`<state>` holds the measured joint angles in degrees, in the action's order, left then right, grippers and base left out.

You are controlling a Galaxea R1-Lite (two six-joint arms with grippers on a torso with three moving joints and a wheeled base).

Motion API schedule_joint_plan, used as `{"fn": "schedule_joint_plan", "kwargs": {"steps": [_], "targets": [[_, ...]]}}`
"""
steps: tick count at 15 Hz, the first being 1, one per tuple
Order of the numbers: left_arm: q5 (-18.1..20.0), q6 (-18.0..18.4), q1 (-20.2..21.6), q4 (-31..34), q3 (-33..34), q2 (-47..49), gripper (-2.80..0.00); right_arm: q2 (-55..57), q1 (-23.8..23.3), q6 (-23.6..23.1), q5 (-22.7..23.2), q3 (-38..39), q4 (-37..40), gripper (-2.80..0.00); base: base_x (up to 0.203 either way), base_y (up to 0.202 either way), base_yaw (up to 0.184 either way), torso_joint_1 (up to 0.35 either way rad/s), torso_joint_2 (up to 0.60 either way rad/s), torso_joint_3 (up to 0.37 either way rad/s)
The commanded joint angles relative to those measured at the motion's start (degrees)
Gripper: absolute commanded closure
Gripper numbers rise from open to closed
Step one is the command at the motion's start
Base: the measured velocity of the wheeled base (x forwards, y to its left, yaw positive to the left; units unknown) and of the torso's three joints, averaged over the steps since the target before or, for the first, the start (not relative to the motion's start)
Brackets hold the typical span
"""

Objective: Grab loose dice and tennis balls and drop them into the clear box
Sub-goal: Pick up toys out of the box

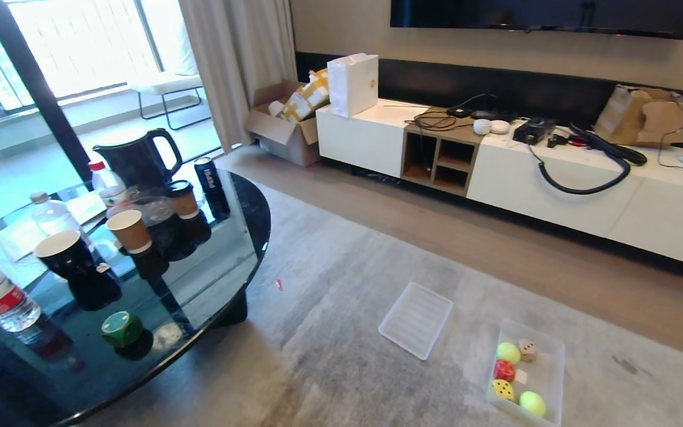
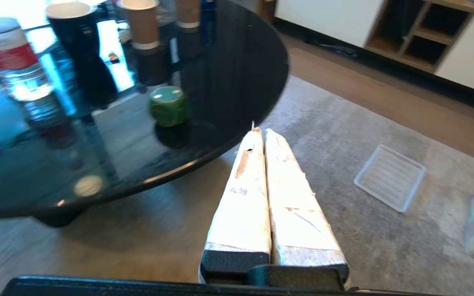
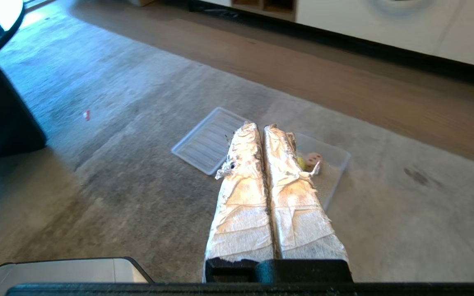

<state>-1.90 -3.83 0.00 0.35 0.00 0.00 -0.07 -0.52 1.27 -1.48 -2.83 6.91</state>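
Left hand (image 2: 263,132), pressed together, hangs near green die (image 2: 167,105).

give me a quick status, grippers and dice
Left gripper and right gripper both shut, empty. Clear box on rug holds five pieces. Green die loose on black table, cups and bottles behind it.

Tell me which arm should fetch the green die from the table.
Left, probably. The green die sits on the black table just ahead of the shut left pincer. The right pincer, also shut and empty, points over the rug toward the clear box.
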Motion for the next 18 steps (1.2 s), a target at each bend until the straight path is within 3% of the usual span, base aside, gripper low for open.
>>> {"fn": "schedule_joint_plan", "kwargs": {"steps": [1,18], "targets": [[-0.03,-0.04,0.00,0.08,0.00,0.00,0.00,0.07,0.00,0.03,-0.02,0.02,0.03,0.00,0.000,-0.008,0.165,0.002,0.00,0.002],[-0.03,-0.13,0.00,0.08,0.00,0.00,0.00,0.07,0.00,0.05,-0.02,0.02,0.03,0.00,0.000,-0.009,0.164,0.003,0.00,0.002]]}}
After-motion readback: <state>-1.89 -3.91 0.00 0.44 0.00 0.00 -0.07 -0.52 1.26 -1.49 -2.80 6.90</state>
